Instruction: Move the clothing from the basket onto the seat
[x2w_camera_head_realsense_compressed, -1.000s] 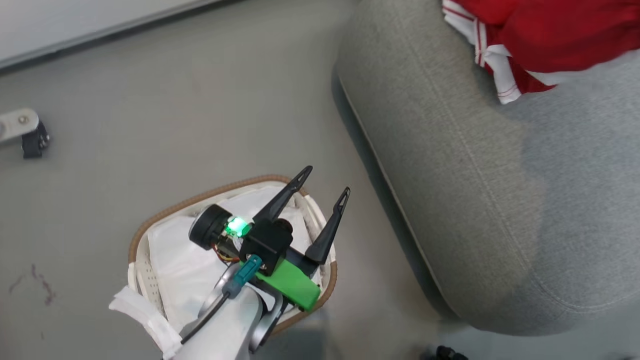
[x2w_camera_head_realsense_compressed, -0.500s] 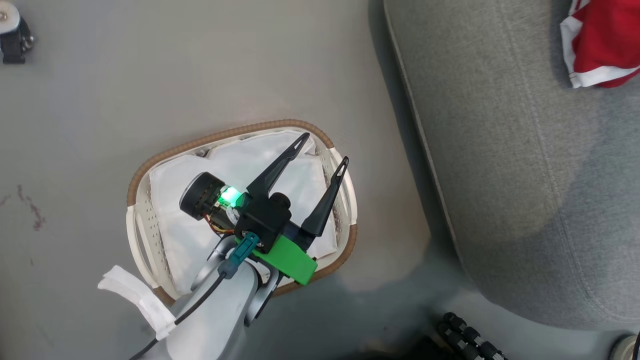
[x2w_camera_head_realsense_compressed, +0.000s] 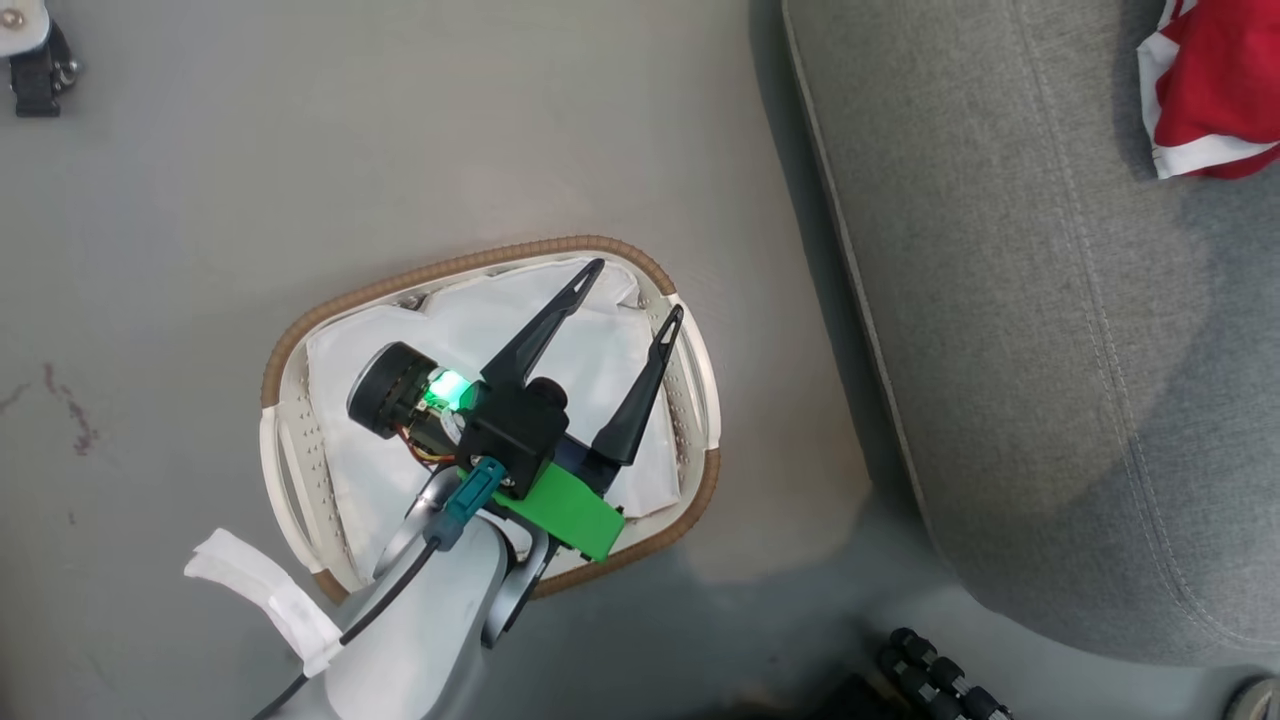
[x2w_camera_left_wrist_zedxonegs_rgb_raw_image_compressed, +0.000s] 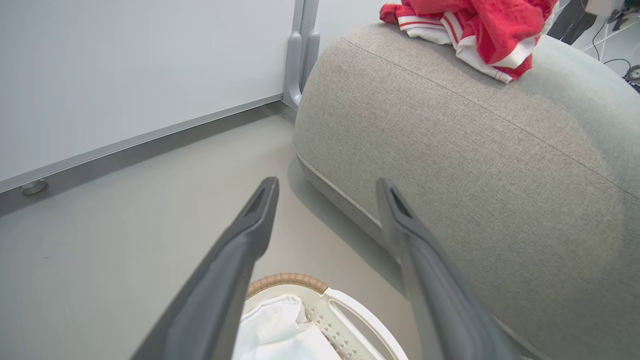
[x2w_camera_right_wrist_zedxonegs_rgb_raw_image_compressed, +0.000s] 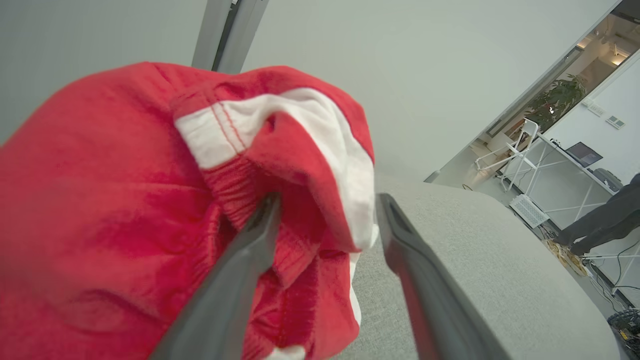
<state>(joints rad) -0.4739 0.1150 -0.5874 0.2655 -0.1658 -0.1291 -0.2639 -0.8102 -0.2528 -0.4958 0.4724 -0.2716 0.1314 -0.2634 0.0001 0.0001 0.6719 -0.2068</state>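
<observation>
Closest in, the L tool (x2w_camera_head_realsense_compressed: 638, 287) is hanging over the basket (x2w_camera_head_realsense_compressed: 300, 345), fingers spread wide & gripping nothing. From its wrist cam it's pointing past the rim toward the seat. The basket is sitting on the floor (x2w_camera_head_realsense_compressed: 200, 200), near the seat's front edge but not touching it. What's showing inside is white clothing (x2w_camera_head_realsense_compressed: 350, 470). The arm is covering part of the middle, tho, so I can't vouch for that patch.

Further on, the seat (x2w_camera_head_realsense_compressed: 1000, 300) is carrying other clothing (x2w_camera_head_realsense_compressed: 1215, 110): a crumpled red-&-white heap lying on top, well apart from the basket. Can't tell whether that's one piece or two bunched together. The R tool (x2w_camera_right_wrist_zedxonegs_rgb_raw_image_compressed: 328, 200) is sitting right at the heap, jaws parted, not pinching. Red cloth is bulging against one finger & partway btwn the two. Reads to me as a let-go, not a grab.

Behind it all the wall (x2w_camera_left_wrist_zedxonegs_rgb_raw_image_compressed: 125, 75) is running along, & way off a person's legs (x2w_camera_right_wrist_zedxonegs_rgb_raw_image_compressed: 600, 220) are showing in the next room.

Step in hand, I'd say: the drop-off, w/ the job not done yet. The next move is calling for the R tool to be backing straight off w/o snagging the fabric & dragging it toward the edge. After that, getting the white clothing out of the basket.
</observation>
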